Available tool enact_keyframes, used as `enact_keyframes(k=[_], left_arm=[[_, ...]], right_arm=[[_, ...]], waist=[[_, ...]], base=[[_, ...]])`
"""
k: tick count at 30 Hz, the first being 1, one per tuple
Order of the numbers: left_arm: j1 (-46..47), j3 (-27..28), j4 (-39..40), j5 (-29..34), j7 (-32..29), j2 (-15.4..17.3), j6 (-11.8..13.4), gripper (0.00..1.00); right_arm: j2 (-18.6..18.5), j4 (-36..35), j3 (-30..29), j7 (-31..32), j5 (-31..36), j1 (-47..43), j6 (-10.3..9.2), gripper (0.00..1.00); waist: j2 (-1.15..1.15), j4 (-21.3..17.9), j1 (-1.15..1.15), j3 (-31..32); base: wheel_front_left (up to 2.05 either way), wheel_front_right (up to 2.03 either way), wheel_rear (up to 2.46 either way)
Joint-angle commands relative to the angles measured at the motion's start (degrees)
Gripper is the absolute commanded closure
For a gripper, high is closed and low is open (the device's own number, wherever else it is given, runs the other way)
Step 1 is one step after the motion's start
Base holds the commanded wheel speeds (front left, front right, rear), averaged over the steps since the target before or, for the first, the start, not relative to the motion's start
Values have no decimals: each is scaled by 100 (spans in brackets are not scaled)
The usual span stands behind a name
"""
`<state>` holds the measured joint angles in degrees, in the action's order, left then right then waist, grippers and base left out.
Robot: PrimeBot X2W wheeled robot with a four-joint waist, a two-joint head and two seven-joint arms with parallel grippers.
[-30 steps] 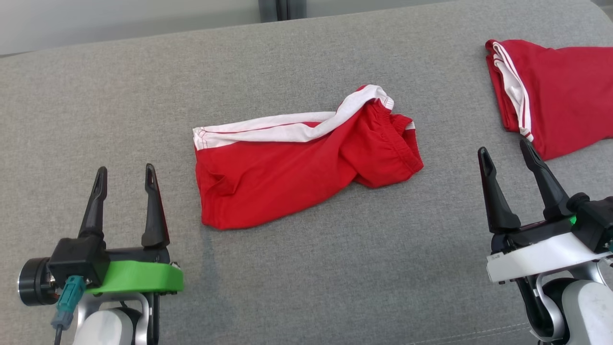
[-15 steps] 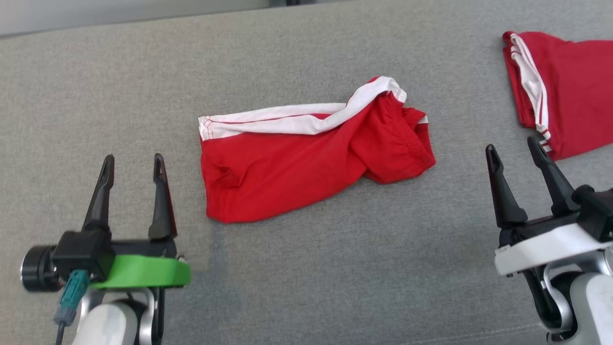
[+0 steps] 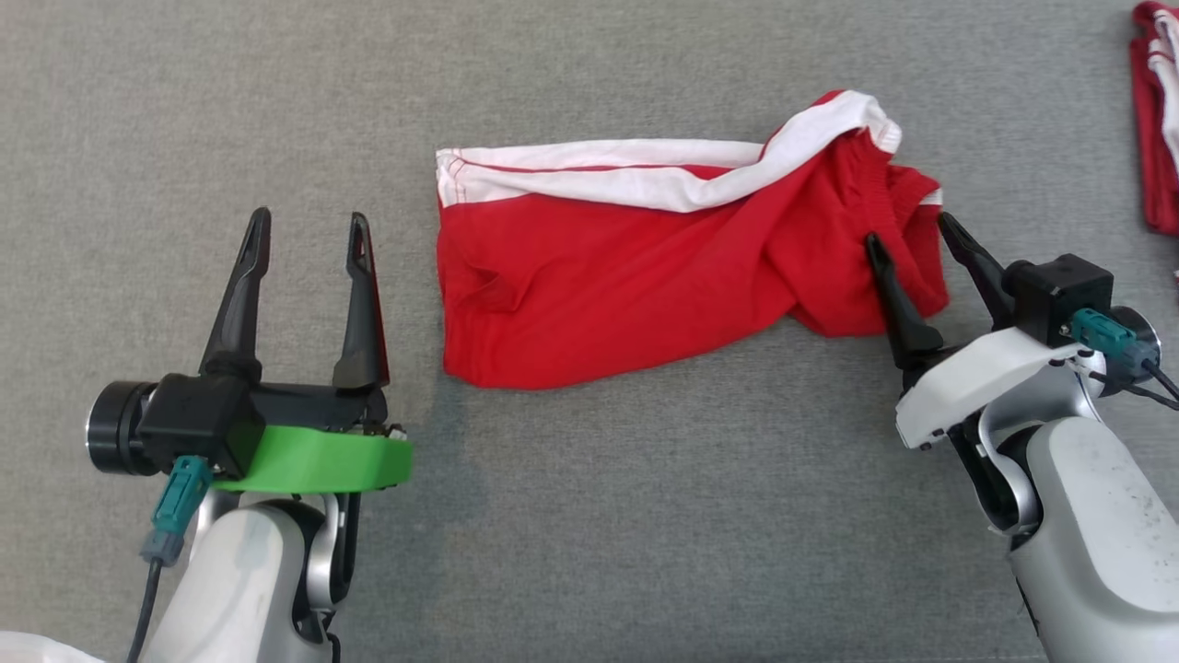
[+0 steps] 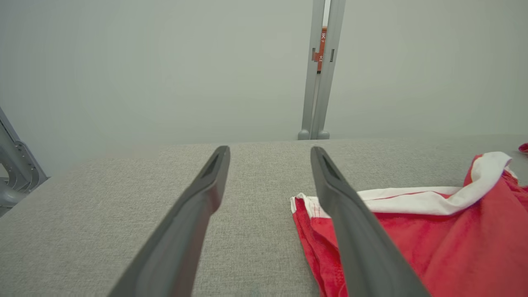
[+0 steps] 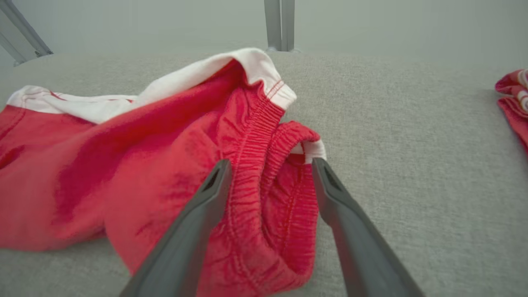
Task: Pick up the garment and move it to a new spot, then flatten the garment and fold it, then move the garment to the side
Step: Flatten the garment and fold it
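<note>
A crumpled pair of red shorts [image 3: 645,267] with a white side stripe lies on the grey fabric surface [image 3: 645,516]. My right gripper [image 3: 907,235] is open, its two fingers straddling the bunched elastic waistband [image 5: 264,165] at the shorts' right end. In the right wrist view the right gripper [image 5: 270,167] has the waistband between its tips, not clamped. My left gripper [image 3: 309,226] is open just left of the shorts' left hem, over bare fabric. The left wrist view shows the left gripper [image 4: 270,152] with the hem corner [image 4: 303,204] beside its right finger.
A second red garment [image 3: 1159,120] with white stripes lies at the far right edge, also seen as a red garment [image 5: 513,103] in the right wrist view. A grey wall with a metal post [image 4: 321,70] stands behind the surface's far edge.
The head camera has tilted down and shifted. My right gripper has moved left and forward onto the shorts' waistband end. My left gripper has come closer to the left hem. Both stay open.
</note>
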<state>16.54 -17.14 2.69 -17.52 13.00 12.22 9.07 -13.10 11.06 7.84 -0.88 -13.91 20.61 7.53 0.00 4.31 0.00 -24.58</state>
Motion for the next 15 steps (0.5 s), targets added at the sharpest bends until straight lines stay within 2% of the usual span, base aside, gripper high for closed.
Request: enact_keyframes(k=[1, 10, 15], left_arm=[[98, -13, -42, 10, 42, -14, -40, 0], [175, -60, -171, 42, 123, -63, -39, 0], [163, -68, -187, 47, 128, -35, -24, 0]], right_arm=[[29, 159, -59, -28, 28, 84, -9, 0], [222, 1034, -380, -73, 15, 62, -17, 0], [300, 1283, -411, -67, -43, -30, -24, 0]], waist=[[0, 165, 0, -161], [0, 141, 0, -164], [0, 101, 0, -120]], base=[[0, 0, 0], [0, 0, 0], [0, 0, 0]])
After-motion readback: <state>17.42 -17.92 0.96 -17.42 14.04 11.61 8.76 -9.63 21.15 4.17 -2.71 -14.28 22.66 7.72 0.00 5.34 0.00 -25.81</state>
